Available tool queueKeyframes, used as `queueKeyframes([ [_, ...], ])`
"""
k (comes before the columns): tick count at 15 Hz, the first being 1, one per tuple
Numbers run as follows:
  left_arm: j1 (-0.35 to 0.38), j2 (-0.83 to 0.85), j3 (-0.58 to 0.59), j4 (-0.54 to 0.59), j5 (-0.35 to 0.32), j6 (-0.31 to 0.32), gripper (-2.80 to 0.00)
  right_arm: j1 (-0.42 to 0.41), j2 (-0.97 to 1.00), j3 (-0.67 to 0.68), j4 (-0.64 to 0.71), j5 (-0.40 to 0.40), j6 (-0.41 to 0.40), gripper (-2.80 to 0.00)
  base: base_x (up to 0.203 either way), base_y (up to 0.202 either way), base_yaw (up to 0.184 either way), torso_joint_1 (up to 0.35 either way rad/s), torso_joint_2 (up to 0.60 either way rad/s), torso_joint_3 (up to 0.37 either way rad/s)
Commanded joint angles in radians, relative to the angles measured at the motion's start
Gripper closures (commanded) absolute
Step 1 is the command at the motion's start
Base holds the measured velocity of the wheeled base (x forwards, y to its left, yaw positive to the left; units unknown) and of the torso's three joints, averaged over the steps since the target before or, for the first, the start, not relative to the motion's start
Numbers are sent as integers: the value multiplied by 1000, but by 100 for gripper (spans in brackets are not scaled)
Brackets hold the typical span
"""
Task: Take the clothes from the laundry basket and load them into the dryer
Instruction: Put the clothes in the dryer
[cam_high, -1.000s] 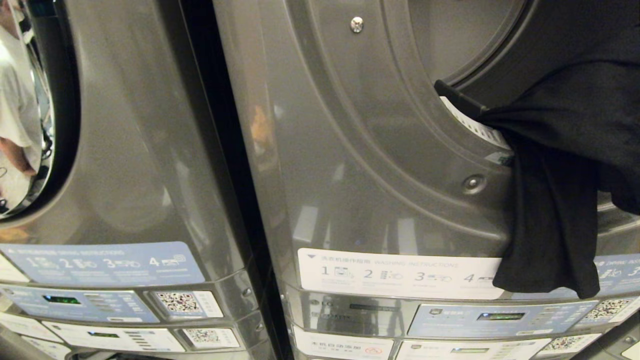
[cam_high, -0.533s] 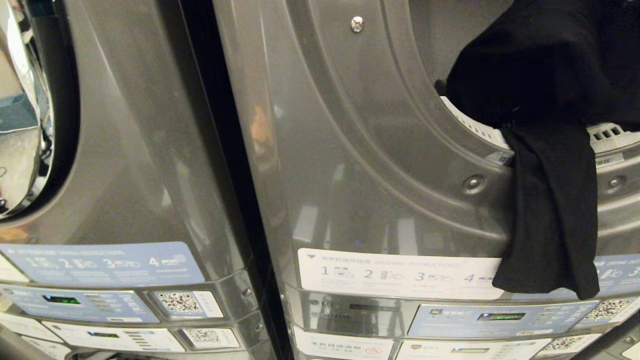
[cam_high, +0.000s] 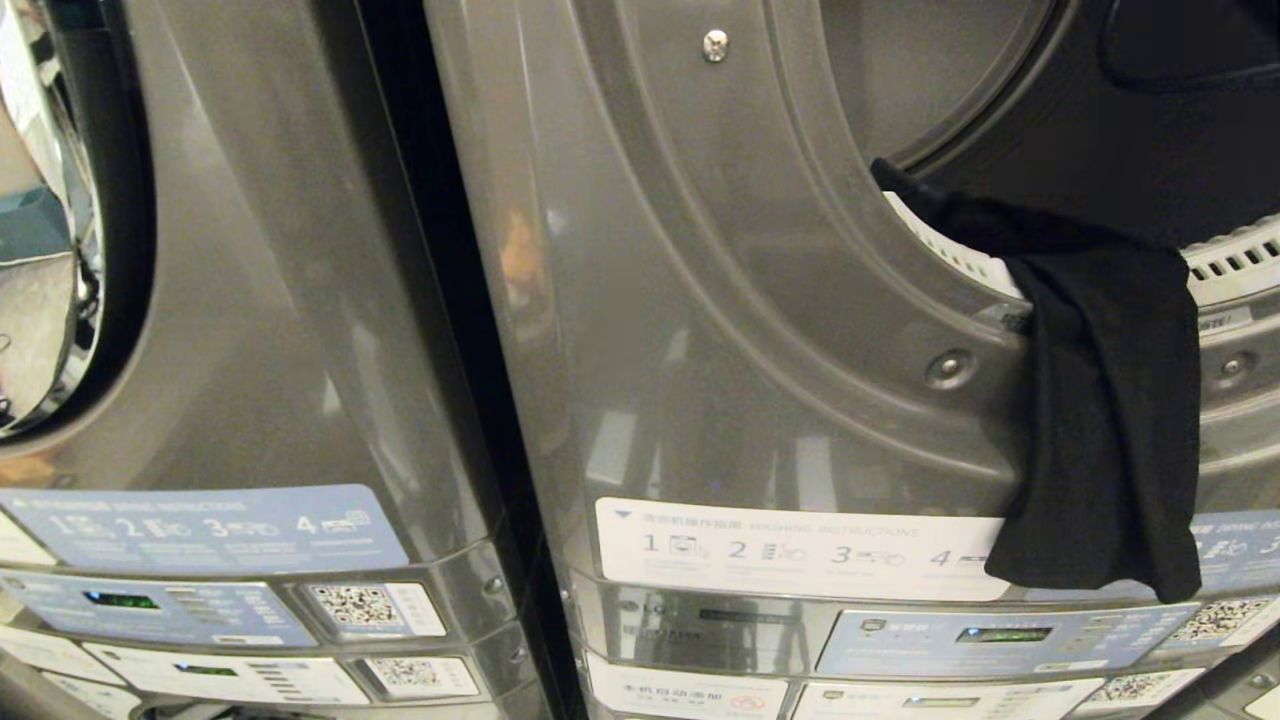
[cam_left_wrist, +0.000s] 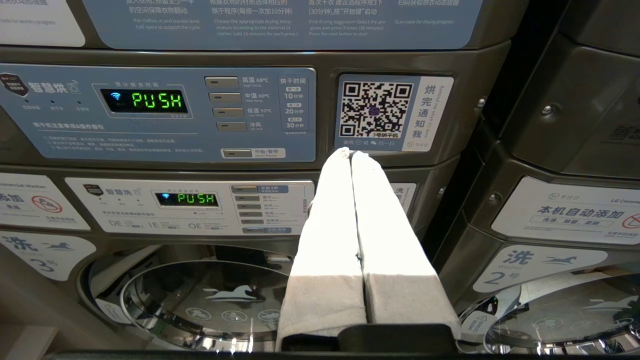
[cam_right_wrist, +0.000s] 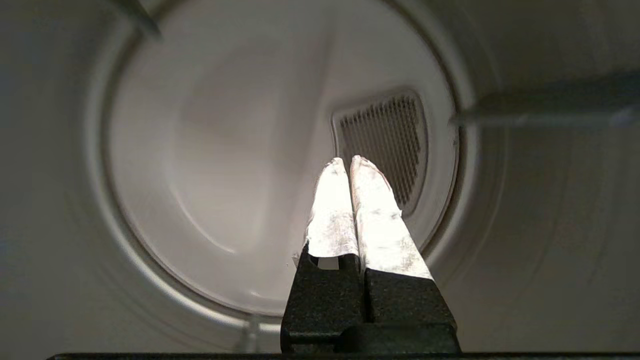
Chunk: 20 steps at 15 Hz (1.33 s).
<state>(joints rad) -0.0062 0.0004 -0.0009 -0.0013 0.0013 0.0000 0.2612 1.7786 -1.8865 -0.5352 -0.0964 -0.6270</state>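
Half a second ago a big black lump filled the upper right of the head view; now only the black cloth (cam_high: 1100, 400) hangs soft over the dryer (cam_high: 750, 300) rim at right. Only its wrist view shows the right gripper (cam_right_wrist: 347, 162), pinched empty, facing the smooth round drum (cam_right_wrist: 225, 165). Left gripper (cam_left_wrist: 351, 154) is pinched too.

Left wrist view, dryer control panel (cam_left_wrist: 155, 112): green display (cam_left_wrist: 145, 101) reads "PUSH"; button labels "68°C", "60°C", "52°C"; time column "10", "20", "30".
QR sticker (cam_left_wrist: 375, 110) right of panel.
Washer panel (cam_left_wrist: 190, 206) below: smaller green display (cam_left_wrist: 188, 199) "PUSH"; "OE", "IE", "OE" along lower edge.
Neighbouring machine: white label (cam_left_wrist: 575, 212) with "LG" at top right corner; badge (cam_left_wrist: 535, 260) "2 Washer".
Head view, white strip (cam_high: 800, 548) on dryer front: "WASHING INSTRUCTIONS", steps "1 2 3 4".
Blue strip (cam_high: 200, 528) on left machine: "1 2 3 4".
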Motion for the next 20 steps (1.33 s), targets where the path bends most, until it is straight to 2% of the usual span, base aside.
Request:
queueKeyframes([
  [1, 0, 0, -1, 0, 0, 0, 0, -25, 103, -60, -27, 0, -8, 0, 0, 0, 0, 0, 0, 0],
  [2, 0, 0, -1, 0, 0, 0, 0, -46, 119, -71, -75, -1, -10, 0, 0, 0, 0, 0, 0, 0],
  [3, 0, 0, 0, 0, 0, 0, 0, -48, 114, -72, -64, -4, 0, 0, 0, 0, 0, 0, 0, 0],
  [4, 0, 0, -1, 0, 0, 0, 0, -47, 97, -71, -14, -4, 17, 0, 0, 0, 0, 0, 0, 0],
  [5, 0, 0, 1, 0, 0, 0, 0, -44, 67, -71, 76, -2, 71, 0, 0, 0, 0, 0, 0, 0],
  [7, 0, 0, -1, 0, 0, 0, 0, -29, -17, -65, 250, 0, 245, 0, 0, 0, 0, 0, 0, 0],
  [9, 0, 0, 1, 0, 0, 0, 0, 31, -139, -22, 400, 12, 430, 0, 0, 0, 0, 0, 0, 0],
  [11, 0, 0, -1, 0, 0, 0, 0, 98, -262, 100, 454, 54, 529, 0, 0, 0, 0, 0, 0, 0],
  [13, 0, 0, -1, 0, 0, 0, 0, 185, -400, 286, 453, 117, 547, 0, 0, 0, 0, 0, 0, 0],
  [15, 0, 0, -1, 0, 0, 0, 0, 248, -527, 433, 448, 166, 523, 0, 0, 0, 0, 0, 0, 0],
  [19, 0, 0, 0, 0, 0, 0, 0, 291, -709, 584, 450, 211, 501, 0, 0, 0, 0, 0, 0, 0],
  [20, 0, 0, 0, 0, 0, 0, 0, 294, -746, 631, 451, 223, 499, -280, 0, 0, 0, 0, 0, 0],
])
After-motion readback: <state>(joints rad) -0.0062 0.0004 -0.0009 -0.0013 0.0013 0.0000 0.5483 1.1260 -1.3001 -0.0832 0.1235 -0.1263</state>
